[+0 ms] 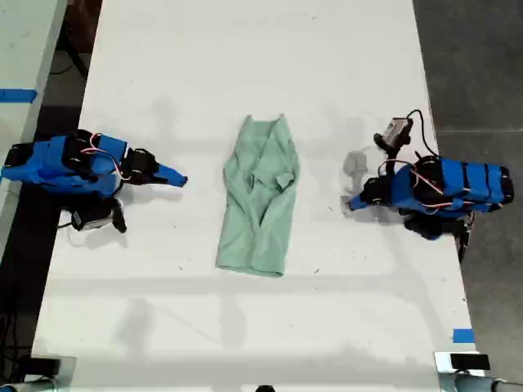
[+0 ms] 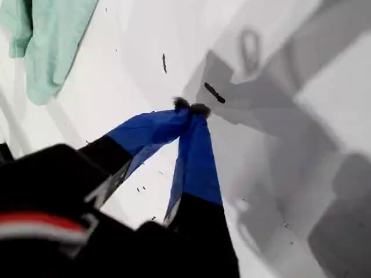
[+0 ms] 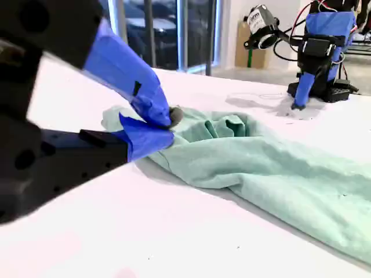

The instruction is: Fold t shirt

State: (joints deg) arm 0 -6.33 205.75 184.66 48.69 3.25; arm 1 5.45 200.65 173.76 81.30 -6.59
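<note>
- Closest in the second wrist view, my second gripper [image 3: 167, 120] is hovering low over the white table [image 3: 145, 231], its blue jaws pressed together and pinching nothing.
- Just beyond it, the t shirt [image 3: 261, 162] is lying wrinkled and bunched lengthwise in the middle of the table. In the exterior view a strip of bare table is separating the shirt from that gripper.
- Farther off, across the shirt, my first gripper [image 1: 350, 204] is pointing down at the table on the exterior view's right. Its jaws are also closed tip to tip on nothing, well apart from the cloth.
</note>
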